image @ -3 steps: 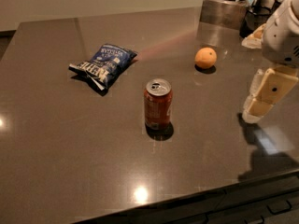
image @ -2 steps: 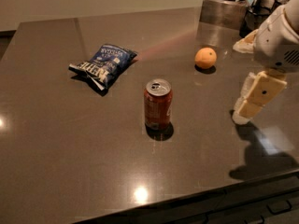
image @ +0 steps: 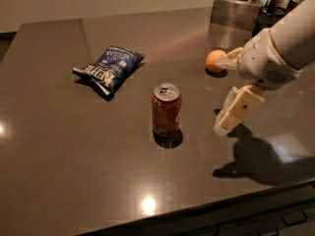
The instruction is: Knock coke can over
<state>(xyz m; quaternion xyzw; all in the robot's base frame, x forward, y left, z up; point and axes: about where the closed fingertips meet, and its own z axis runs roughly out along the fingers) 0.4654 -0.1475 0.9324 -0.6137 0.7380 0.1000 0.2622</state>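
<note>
Red coke can (image: 166,111) upright near the middle of the dark stone table (image: 74,156), not yet knocked over. Gripper (image: 222,126) low at its 3 o'clock, near but apart; wide open. Whole task apparently left: close the gap, then shove the can toward 9 o'clock. Blue chip bag (image: 109,69) at 10 o'clock, orange (image: 214,60) at 1 o'clock.
</note>
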